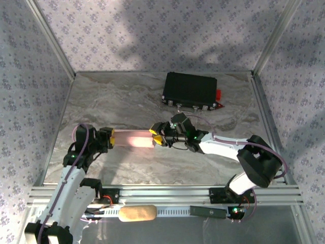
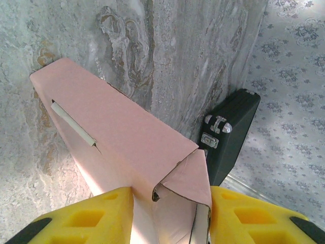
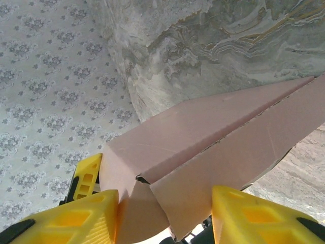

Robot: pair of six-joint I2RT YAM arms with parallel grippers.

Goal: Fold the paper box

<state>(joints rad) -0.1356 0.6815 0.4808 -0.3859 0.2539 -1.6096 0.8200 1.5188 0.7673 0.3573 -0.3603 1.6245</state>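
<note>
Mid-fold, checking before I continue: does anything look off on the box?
Yes. On the paper box, a pale tab sticks out of its side, and the end flap beside the left gripper stands ajar. At the end by the right gripper, the seam shows a dark gap. No tears visible.

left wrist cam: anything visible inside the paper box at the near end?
A small dark gap shows where the end flap folds into the paper box. The pink walls cover the rest of the interior, so whether it's empty can't be told.
</note>
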